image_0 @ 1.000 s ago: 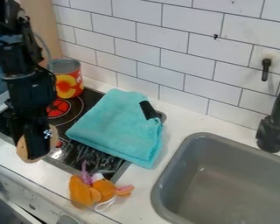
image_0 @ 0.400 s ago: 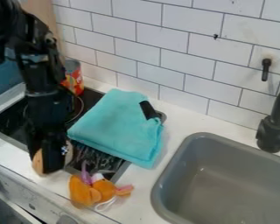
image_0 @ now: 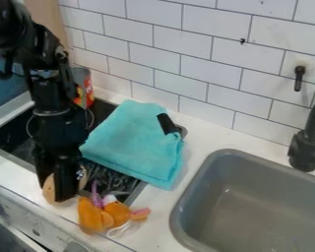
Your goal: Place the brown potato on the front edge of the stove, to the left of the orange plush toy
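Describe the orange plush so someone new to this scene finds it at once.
Start at the gray sink and go left to the black stovetop. The plush lies at the stovetop's near edge: lumpy, orange, with pink and purple bits, unlike the folded turquoise cloth.

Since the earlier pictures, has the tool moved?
Yes: in the camera view, the tool has moved right and slightly down, closer to the sink.

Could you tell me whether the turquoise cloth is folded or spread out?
Folded: the turquoise cloth lies as a compact, layered bundle on the stovetop, its edges stacked along the right side.
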Controlling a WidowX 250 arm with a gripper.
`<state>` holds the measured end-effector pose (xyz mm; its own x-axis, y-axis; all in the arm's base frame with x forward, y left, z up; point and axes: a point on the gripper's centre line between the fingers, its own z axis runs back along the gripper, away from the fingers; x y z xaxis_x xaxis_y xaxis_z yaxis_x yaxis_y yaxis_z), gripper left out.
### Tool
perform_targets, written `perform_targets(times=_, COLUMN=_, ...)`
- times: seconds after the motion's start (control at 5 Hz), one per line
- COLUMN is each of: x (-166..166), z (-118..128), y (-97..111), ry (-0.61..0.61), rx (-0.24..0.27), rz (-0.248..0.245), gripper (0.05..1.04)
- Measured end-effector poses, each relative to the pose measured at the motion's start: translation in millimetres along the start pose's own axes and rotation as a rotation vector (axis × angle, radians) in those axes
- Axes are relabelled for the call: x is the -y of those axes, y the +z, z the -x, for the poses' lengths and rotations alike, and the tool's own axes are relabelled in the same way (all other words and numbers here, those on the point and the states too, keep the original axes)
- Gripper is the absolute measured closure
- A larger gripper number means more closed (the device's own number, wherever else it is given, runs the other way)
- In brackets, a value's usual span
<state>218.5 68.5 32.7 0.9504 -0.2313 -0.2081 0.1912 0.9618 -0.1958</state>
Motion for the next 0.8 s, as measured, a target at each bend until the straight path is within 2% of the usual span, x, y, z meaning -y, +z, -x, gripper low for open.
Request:
perform_targets(times=0.2, x=0.1, z=2.7, y=8.0, ry=0.019, rx=-0.026, rz=0.032, gripper=0.102)
perform_targets(times=0.4, x=-1.7, z=8.0, y=14.4, ry=0.05, rx=-0.038, rz=0.058, gripper=0.075)
perform_targets(times=0.6, x=-9.5, z=12.8, y=47.7, ry=0.076, rx=0.029, rz=0.035, gripper=0.081)
perform_targets(times=0.8, x=-20.0, z=15.4, y=76.5, ry=0.085, rx=0.095, rz=-0.045, gripper=0.083)
